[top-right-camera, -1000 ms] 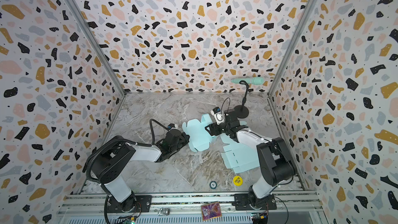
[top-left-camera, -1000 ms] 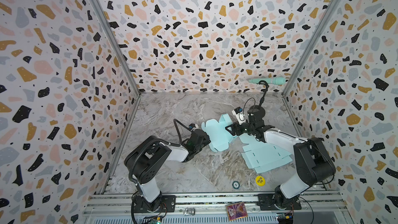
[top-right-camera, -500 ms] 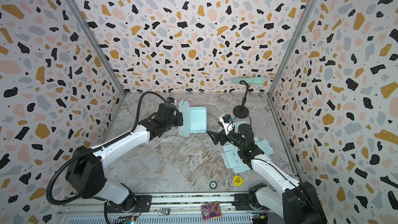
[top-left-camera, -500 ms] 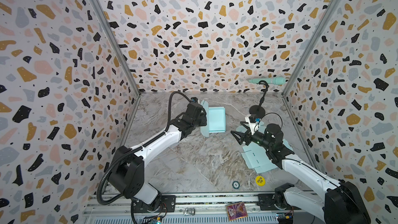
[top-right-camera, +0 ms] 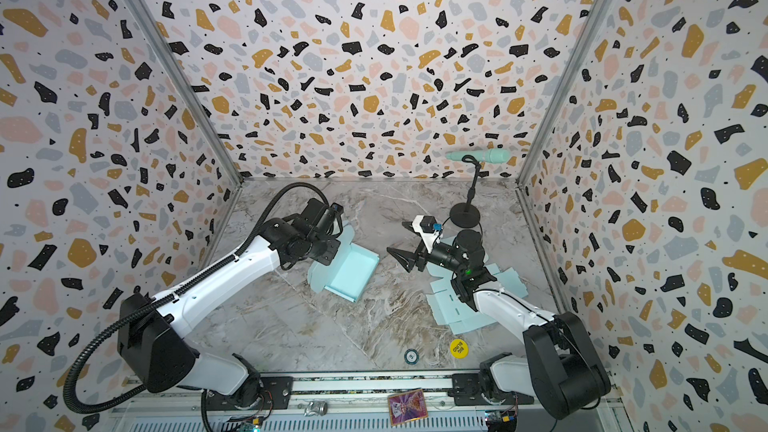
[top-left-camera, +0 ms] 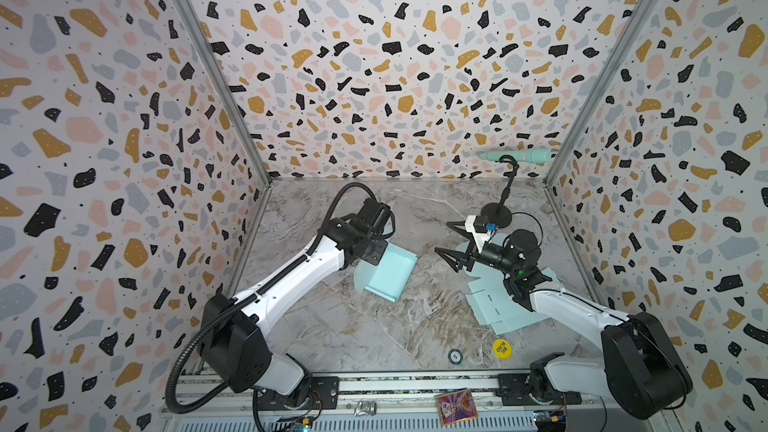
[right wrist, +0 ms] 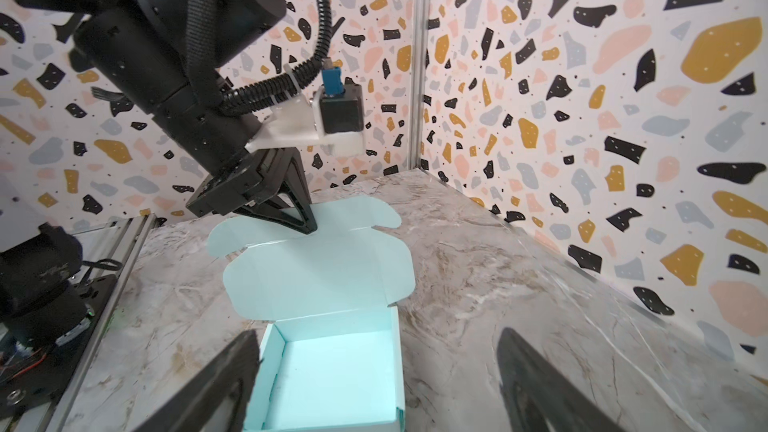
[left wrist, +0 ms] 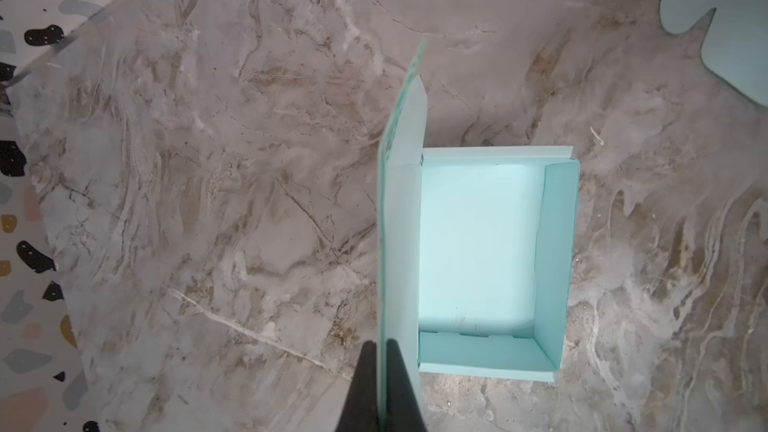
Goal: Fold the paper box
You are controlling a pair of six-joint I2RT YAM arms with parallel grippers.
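Note:
The paper box (top-left-camera: 392,274) (top-right-camera: 351,272) is light teal and stands on the marble table near the middle, its tray formed with four walls up (left wrist: 478,243) (right wrist: 332,367). Its lid with rounded ear flaps stands raised at the left side. My left gripper (top-left-camera: 374,255) (top-right-camera: 328,255) (left wrist: 380,344) is shut on the lid's edge, and its tips show in the right wrist view (right wrist: 309,228). My right gripper (top-left-camera: 441,236) (top-right-camera: 395,237) (right wrist: 376,334) hangs open to the right of the box, pointing at it and touching nothing.
Flat teal box blanks (top-left-camera: 498,305) (top-right-camera: 457,309) lie under the right arm. A microphone stand (top-left-camera: 496,214) is at the back right. A yellow sticker (top-left-camera: 501,347) and a small disc (top-left-camera: 455,356) lie near the front edge. Patterned walls close three sides.
My right gripper has risen and stands open. My left arm has risen and stretched out, holding the box by its lid, now with the tray formed.

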